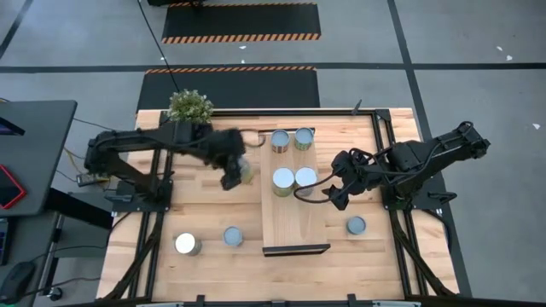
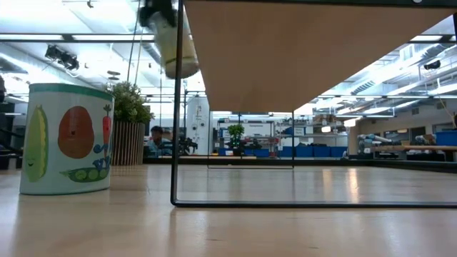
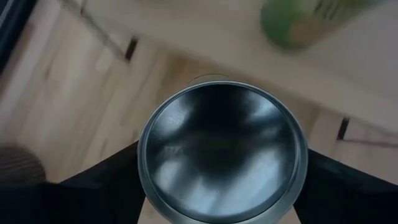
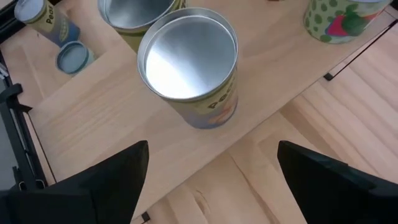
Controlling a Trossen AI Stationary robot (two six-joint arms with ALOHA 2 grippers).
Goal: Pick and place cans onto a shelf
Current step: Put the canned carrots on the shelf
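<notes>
The left hand (image 1: 235,175) grips a can (image 1: 245,170) in the air, just off the shelf's (image 1: 294,223) left edge. Four cans (image 1: 284,181) stand on the shelf's far half; its near half is bare. The right hand (image 1: 328,189) hangs open at the right edge. Three cans (image 1: 187,245) sit on the counter (image 1: 205,217).

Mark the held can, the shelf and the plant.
held can (image 3: 222,152): left wrist view, its round top.
shelf (image 1: 294,223): high view, bare board near the front.
plant (image 1: 189,106): high view, its leaves.
</notes>
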